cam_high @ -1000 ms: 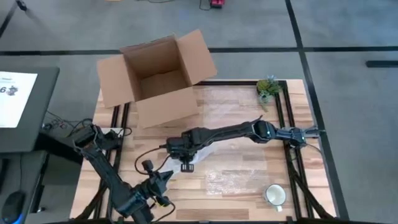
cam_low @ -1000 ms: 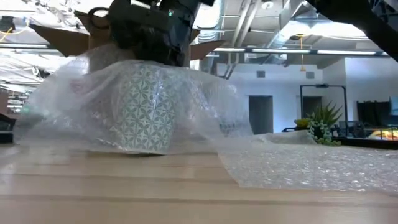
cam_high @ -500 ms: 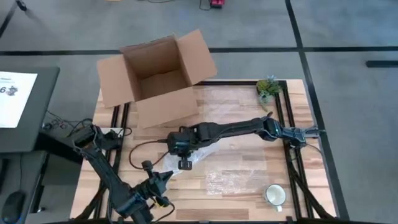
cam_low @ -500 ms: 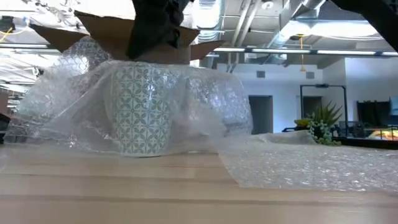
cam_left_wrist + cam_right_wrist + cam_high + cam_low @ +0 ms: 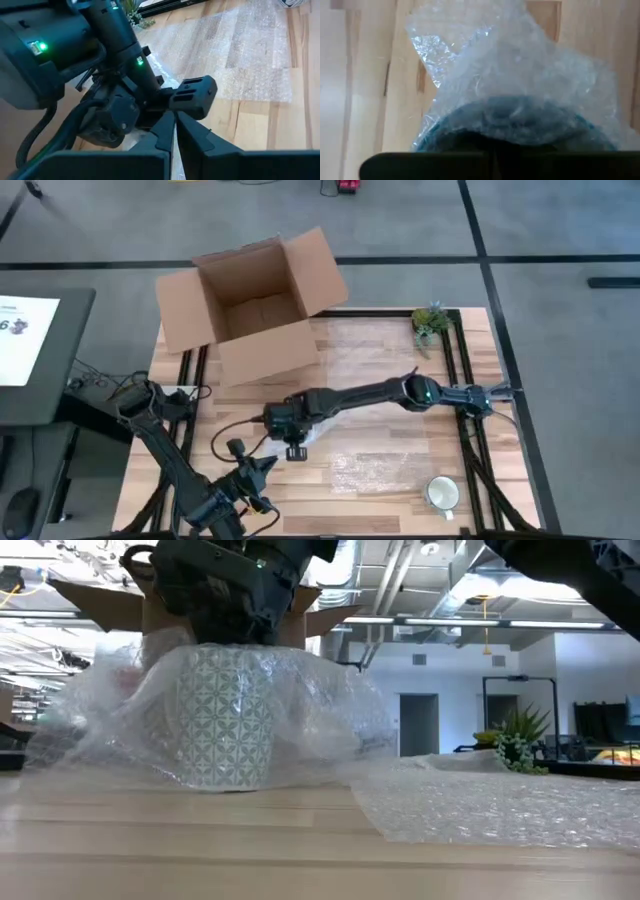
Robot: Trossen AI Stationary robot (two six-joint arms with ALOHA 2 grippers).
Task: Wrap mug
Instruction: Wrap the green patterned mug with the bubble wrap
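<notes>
Mug under bubble wrap, below right pincer

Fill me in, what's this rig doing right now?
It is wrapping a patterned mug in bubble wrap. The right gripper reaches across the table and sits directly on top of the upright mug, with the wrap draped over and around it. The left gripper waits just beside it, fingers together and holding nothing. A second sheet of bubble wrap lies flat nearby, a white mug stands at the table's near right corner, and an open cardboard box waits at the far edge.
</notes>
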